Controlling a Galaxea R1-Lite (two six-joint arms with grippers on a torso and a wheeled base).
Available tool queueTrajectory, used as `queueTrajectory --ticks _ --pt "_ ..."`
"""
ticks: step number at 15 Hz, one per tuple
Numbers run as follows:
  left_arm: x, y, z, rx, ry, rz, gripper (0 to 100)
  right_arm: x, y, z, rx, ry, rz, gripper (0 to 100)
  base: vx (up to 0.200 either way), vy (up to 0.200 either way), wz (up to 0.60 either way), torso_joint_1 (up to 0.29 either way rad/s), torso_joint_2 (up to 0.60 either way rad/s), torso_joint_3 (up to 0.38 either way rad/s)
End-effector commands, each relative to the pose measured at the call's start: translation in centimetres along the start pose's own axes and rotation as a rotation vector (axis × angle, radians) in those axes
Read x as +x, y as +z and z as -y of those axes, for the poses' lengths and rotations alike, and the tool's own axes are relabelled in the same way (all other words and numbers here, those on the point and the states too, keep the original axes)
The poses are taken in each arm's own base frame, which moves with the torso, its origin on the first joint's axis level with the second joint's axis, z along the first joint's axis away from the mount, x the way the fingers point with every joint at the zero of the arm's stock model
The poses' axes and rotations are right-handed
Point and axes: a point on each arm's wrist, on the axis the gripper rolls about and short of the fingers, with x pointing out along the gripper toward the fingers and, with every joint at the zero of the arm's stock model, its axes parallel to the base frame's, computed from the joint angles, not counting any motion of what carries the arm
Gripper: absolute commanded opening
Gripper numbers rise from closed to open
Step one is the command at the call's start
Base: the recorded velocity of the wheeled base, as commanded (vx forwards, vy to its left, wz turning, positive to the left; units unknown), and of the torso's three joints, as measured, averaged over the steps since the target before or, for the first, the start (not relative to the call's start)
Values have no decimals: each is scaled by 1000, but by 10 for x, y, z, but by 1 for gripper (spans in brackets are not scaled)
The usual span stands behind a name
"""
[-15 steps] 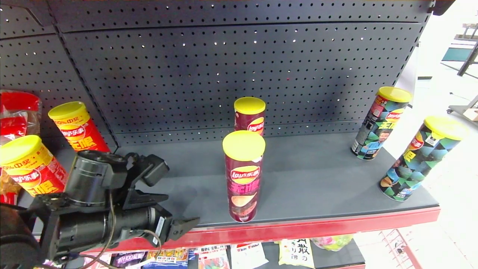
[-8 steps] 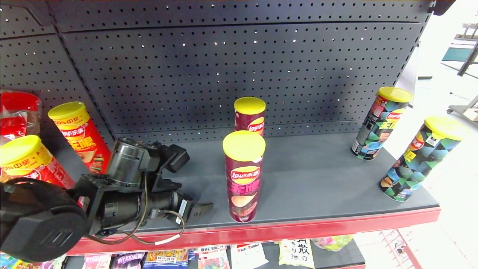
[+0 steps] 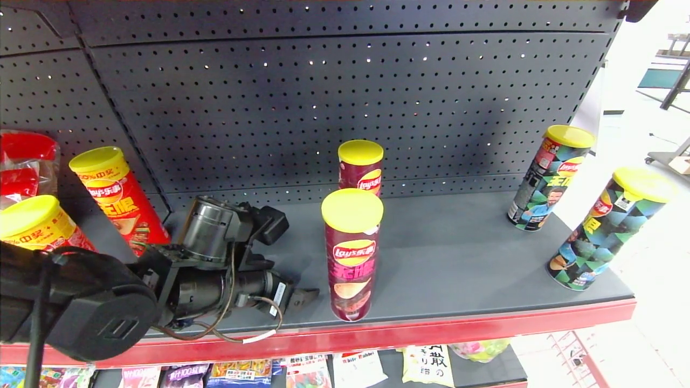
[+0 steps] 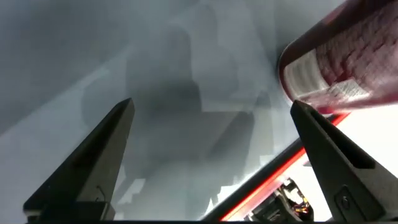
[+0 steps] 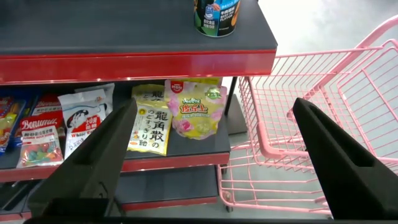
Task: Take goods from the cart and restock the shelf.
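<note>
Left gripper (image 4: 211, 106) hangs beside the front purple can (image 3: 351, 253) on the shelf (image 3: 458, 258), fingers spread wide, empty. Right gripper (image 5: 214, 109), likewise open, faces the pink cart (image 5: 323, 143), likely to fetch stock.

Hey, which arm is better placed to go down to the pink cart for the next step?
Likely the right. The right gripper faces the pink cart with open, empty jaws. The left gripper lies up on the shelf beside the front maroon can.
</note>
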Motion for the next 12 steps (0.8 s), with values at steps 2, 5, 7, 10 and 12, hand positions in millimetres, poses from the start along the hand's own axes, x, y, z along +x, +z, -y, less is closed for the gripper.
queueTrajectory --ticks 2,5,7,10,12 --pt "6 5 2 4 -5 5 100 0 0 0 -1 0 -4 100 0 0 0 0 0 0" --pt "7 6 5 10 -12 7 100 0 0 0 -1 0 -4 100 0 0 0 0 0 0" --pt "8 6 5 12 -15 6 100 0 0 0 -1 0 -4 100 0 0 0 0 0 0" --pt "11 9 5 12 -15 11 100 0 0 0 1 -1 -5 100 0 0 0 0 0 0" --pt "13 11 6 14 -16 16 100 0 0 0 1 -1 -5 100 0 0 0 0 0 0"
